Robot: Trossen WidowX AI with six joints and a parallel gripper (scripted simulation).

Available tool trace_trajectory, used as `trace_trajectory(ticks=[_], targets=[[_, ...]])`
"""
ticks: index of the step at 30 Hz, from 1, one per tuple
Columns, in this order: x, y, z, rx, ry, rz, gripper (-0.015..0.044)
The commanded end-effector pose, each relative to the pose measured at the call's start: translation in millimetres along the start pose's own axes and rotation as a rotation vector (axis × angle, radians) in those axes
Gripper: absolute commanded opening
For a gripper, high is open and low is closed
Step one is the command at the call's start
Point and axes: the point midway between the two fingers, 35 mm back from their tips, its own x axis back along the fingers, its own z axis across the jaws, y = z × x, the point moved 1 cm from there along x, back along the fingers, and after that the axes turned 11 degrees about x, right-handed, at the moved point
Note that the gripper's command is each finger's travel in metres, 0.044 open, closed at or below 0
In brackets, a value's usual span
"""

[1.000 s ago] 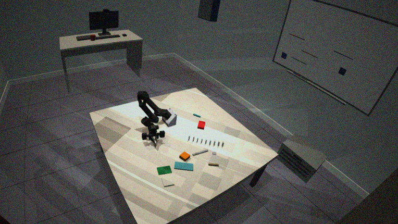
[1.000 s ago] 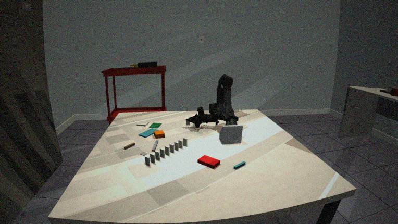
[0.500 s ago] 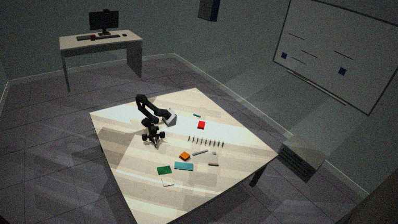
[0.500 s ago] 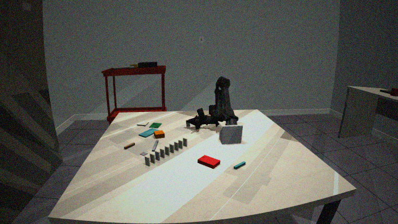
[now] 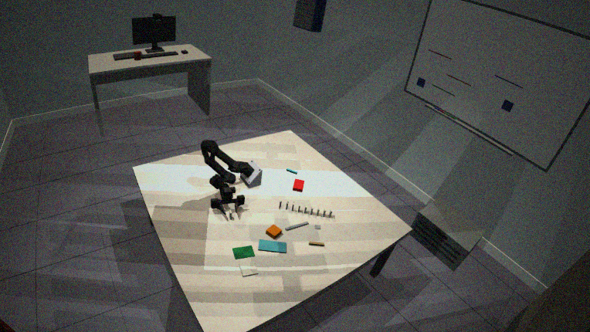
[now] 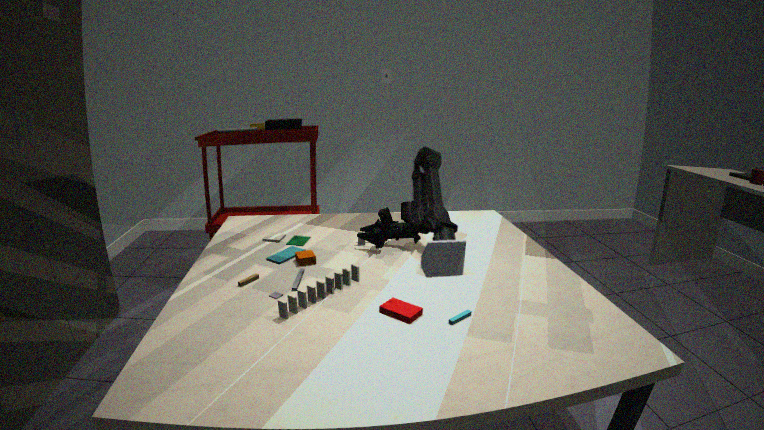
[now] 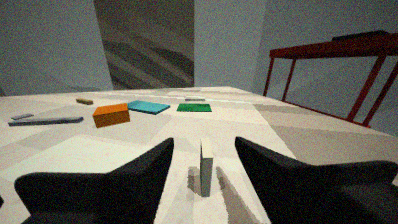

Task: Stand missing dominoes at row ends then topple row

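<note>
A row of several thin dominoes (image 5: 305,209) (image 6: 320,288) stands upright on the table, evenly spaced. Apart from the row, a single pale domino (image 5: 231,215) (image 6: 360,241) (image 7: 205,172) stands upright on the table. My gripper (image 5: 232,218) (image 6: 368,240) (image 7: 204,141) is open and low over the table, with its fingers on either side of this single domino. The wrist view shows a gap between the domino and each finger. A small grey flat tile (image 5: 317,227) (image 6: 275,294) (image 7: 22,116) lies near the row; I cannot tell whether it is a domino.
A grey bar (image 5: 296,225) (image 6: 298,279) (image 7: 46,121) and an orange block (image 5: 273,231) (image 6: 305,257) (image 7: 111,115) lie beside the row. Farther off lie a teal slab (image 5: 272,245), green sheet (image 5: 243,252), pale flat piece, and tan stick (image 5: 317,243). A red block (image 5: 298,184) (image 6: 400,309) and cyan stick (image 5: 291,171) lie on the row's other side.
</note>
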Motion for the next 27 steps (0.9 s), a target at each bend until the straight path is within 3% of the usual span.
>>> trace_trajectory(ticks=[1, 3, 18, 20, 27], targets=[[-0.2, 0.6, 0.0, 0.001, 0.002, -0.005, 0.0388], [-0.2, 1.2, -0.3, 0.001, 0.002, -0.005, 0.044], [3.4, 51.1, -12.1, -0.004, -0.003, -0.01, 0.044], [-6.5, 68.3, -21.3, -0.035, -0.01, -0.069, 0.044], [-45.5, 55.5, -13.9, -0.071, 0.108, 0.102, 0.044]])
